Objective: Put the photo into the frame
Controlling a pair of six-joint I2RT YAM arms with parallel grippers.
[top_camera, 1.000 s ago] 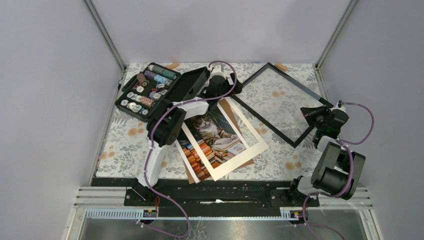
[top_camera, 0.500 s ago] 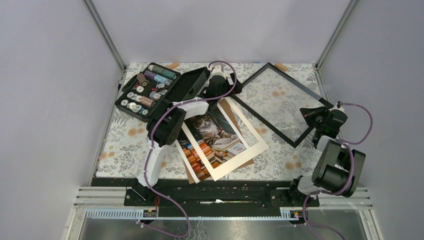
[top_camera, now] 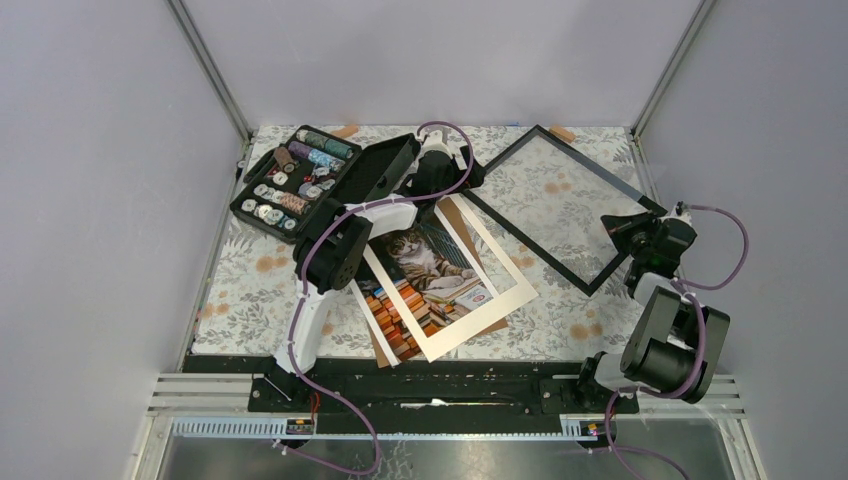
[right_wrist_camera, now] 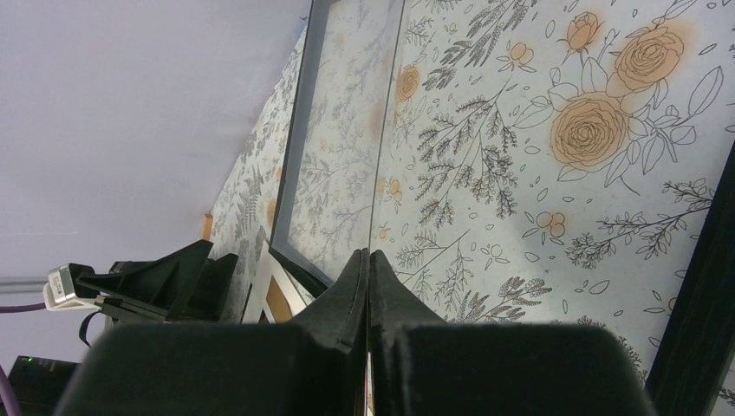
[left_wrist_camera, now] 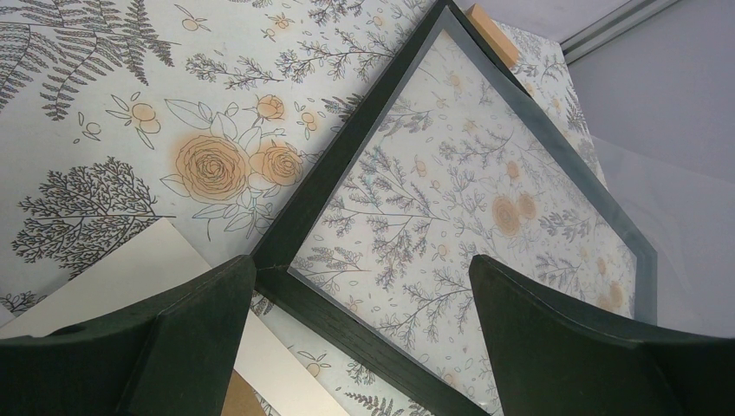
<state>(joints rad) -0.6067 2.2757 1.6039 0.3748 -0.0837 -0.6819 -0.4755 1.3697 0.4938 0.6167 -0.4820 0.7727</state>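
Right arm's elbow has shifted slightly; right tool [right_wrist_camera: 367,256] clenched beside the frame [top_camera: 530,242], left tool [left_wrist_camera: 362,264] released over its opposite corner.

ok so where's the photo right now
The photo lies front-centre on the table in the top view, under the cream mat, just left of the black frame.

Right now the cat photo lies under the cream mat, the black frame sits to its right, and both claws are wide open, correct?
Not quite: only the left claw is wide open. The right claw is shut, fingers pressed together, as the right wrist view shows. The photo does lie under the cream mat, with the frame to its right.
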